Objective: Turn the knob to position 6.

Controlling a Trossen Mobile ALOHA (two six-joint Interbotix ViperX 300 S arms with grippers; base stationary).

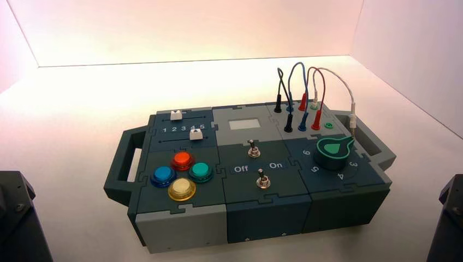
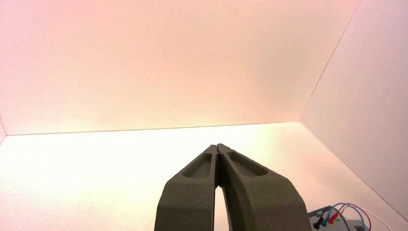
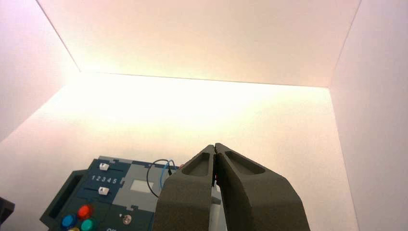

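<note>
Left gripper (image 2: 217, 145) and right gripper (image 3: 215, 145) both have their fingers brought together, tips meeting, with nothing between them; the left is parked at the near left of the high view, the right at the near right, both well apart from the box (image 1: 262, 202). On the box's near half, a yellow button (image 1: 182, 188) lies nearest on the left, with blue (image 1: 163, 175), green (image 1: 201, 171) and red (image 1: 182, 159) buttons grouped about it; two metal toggle switches (image 1: 263, 180) occupy the middle; the dark green knob (image 1: 331, 154) sits at the right, untouched, the numeral 6 (image 1: 307, 153) printed beside it. Farther back, two white sliders (image 1: 196, 134) are at the left; black, blue, red and white wires (image 1: 324, 87) arch at the far right.
</note>
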